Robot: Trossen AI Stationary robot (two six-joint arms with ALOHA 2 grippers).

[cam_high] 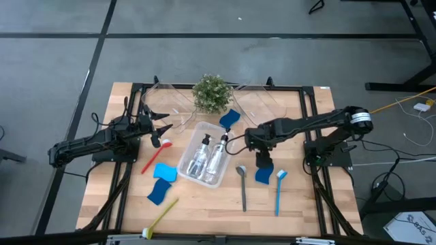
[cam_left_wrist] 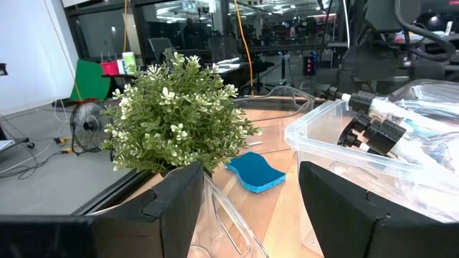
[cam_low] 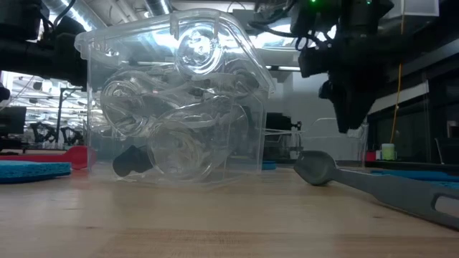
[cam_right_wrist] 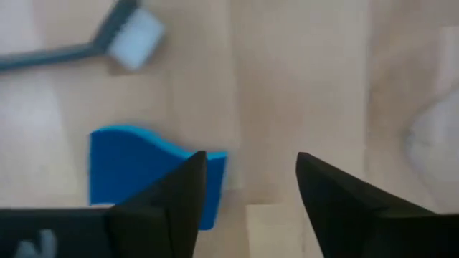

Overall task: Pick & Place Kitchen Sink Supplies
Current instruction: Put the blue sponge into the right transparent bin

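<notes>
The table [cam_high: 102, 197] is pale blond wood under a black frame. Wavy-edged sponges [cam_high: 163, 172] are bright blue. A clear bin [cam_high: 189, 173] holds clear pump bottles [cam_high: 216, 153] with black tops. Brushes: red [cam_high: 153, 155] at nine o'clock, grey [cam_high: 242, 184] and blue [cam_high: 279, 190] at five, yellow-green [cam_high: 161, 216] at seven. The plant [cam_high: 211, 93] is green, flecked white.

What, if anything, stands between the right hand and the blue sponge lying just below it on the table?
Nothing visible does. The right hand hangs open directly over the blue sponge, which lies flat on bare wood. The grey brush and the blue brush lie to either side of the sponge, apart from it.
</notes>
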